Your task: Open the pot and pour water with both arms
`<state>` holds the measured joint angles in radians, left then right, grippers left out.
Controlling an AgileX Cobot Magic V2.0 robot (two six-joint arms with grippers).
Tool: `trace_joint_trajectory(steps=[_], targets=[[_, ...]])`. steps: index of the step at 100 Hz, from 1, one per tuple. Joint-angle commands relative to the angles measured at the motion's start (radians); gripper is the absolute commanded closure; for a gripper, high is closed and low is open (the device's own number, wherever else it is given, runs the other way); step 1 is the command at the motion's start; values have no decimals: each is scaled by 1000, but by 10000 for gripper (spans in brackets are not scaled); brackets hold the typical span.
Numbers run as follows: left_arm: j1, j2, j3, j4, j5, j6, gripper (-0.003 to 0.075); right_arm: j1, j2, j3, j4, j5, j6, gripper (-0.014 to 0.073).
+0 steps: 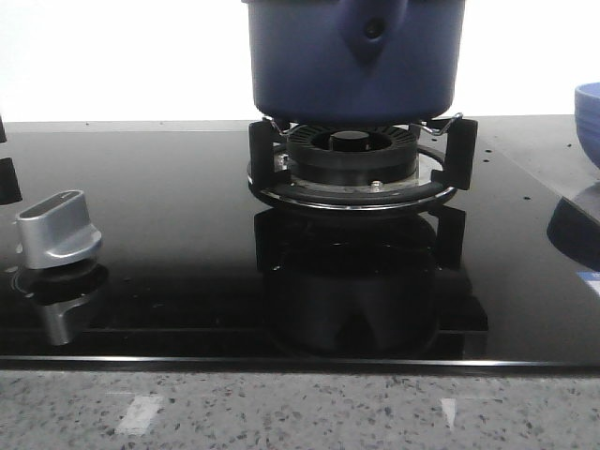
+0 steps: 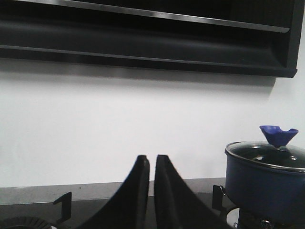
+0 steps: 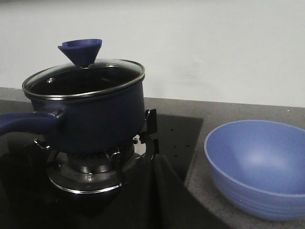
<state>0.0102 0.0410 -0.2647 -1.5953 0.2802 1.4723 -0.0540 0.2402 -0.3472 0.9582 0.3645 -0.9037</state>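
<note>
The dark navy pot point(image 1: 354, 58) stands on the burner point(image 1: 352, 164) of the black glass hob, its handle mount with a round hole facing me. In the right wrist view the pot point(image 3: 97, 114) carries a glass lid point(image 3: 83, 76) with a blue cone knob point(image 3: 80, 51), and its handle point(image 3: 26, 121) points off to the side. It also shows in the left wrist view point(image 2: 267, 183) with lid and knob point(image 2: 279, 136). My left gripper point(image 2: 152, 160) is shut and empty, well to the pot's left. My right gripper point(image 3: 153, 162) is shut and empty, between pot and bowl.
A lighter blue bowl point(image 3: 257, 167) sits on the speckled counter to the pot's right, its edge in the front view point(image 1: 588, 117). A silver stove knob point(image 1: 58, 228) stands on the hob at the left. A second burner's support point(image 2: 62, 200) lies left. A dark hood point(image 2: 143, 38) hangs above.
</note>
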Motion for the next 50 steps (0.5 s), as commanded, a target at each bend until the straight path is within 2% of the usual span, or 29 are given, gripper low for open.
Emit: trace_joint_trajectory(steps=[1,50], targets=[[-8,11,-14,-33,-6,0,741,-1,9,-25,27,-44,-8,649],[-8,11,-8,-33,-6,0,741,-1,9,-25,27,-44,-8,650]])
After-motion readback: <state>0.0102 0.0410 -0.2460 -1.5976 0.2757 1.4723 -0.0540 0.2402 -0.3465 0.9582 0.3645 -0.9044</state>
